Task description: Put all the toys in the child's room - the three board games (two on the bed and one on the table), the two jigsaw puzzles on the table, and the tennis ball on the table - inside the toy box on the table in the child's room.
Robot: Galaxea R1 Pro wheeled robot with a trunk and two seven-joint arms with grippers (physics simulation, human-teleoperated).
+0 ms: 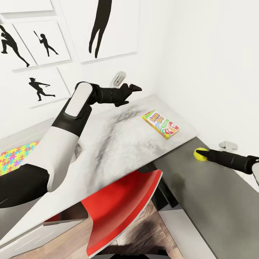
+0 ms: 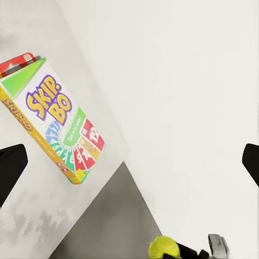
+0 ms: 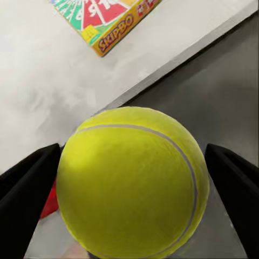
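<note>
White walls hung with black baseball-player silhouette pictures fill the upper part of the head view, above an L-shaped table whose light grey wing runs across the middle and whose dark grey wing sits at the lower right. A Skip-Bo board game lies flat on the light wing, right of centre. At the left edge a jigsaw puzzle in bright colours shows behind the left arm. A red chair stands under the table at the bottom centre. The left gripper hangs above the far part of the table, upper centre, its fingers apart and empty. At the right edge the right gripper holds the tennis ball over the dark wing.

In the left wrist view the Skip-Bo box lies at the left on the light surface, the two dark fingertips wide apart at either edge; the ball appears at the bottom.

In the right wrist view the tennis ball sits large between the black fingers, clamped from both sides, with the box's edge at the top.
</note>
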